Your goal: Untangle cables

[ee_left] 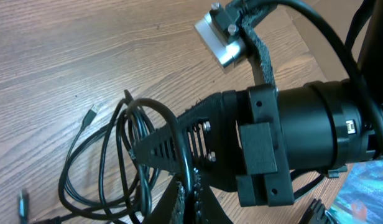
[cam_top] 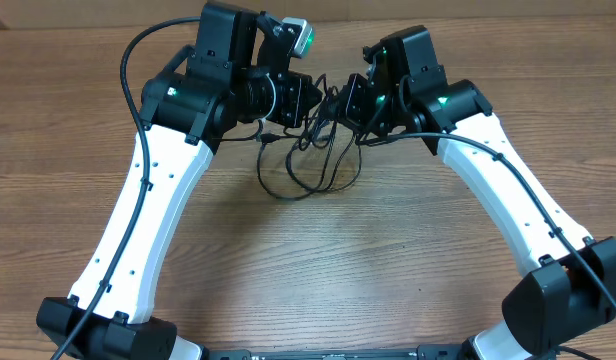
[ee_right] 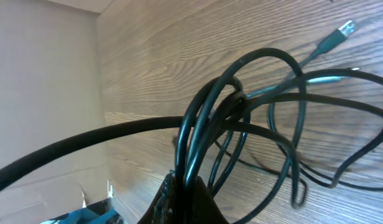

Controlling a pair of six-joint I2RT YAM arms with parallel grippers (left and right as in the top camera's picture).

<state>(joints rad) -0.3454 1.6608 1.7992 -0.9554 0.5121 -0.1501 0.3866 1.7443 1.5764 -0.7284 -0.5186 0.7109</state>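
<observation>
**Both grippers clenched on the cable tangle**

The thin black cables (cam_top: 310, 160) hang in a knot between the two arms at the far side of the light wooden surface (cam_top: 338, 260). Their loose loops droop from the knot and hang above the wood just in front of the arms.

The left gripper (ee_left: 186, 200) is clenched, and a strand of the cables (ee_left: 120, 162) runs down between its fingers. Beside it, several loops hang above the surface. One small dark plug end (ee_left: 90, 116) hangs above the wood at the edge of those loops.

The right gripper (ee_right: 185, 196) is also clenched. It pinches a bundle of the cables (ee_right: 207, 118) that rises out of its tip and fans into wide, crossing loops above the surface. A silver-tipped plug end (ee_right: 344, 28) sticks out from the bundle towards the upper right of the right wrist view, clear of the loops.

From overhead the two gripper tips sit close together, with the knot held between them.
</observation>
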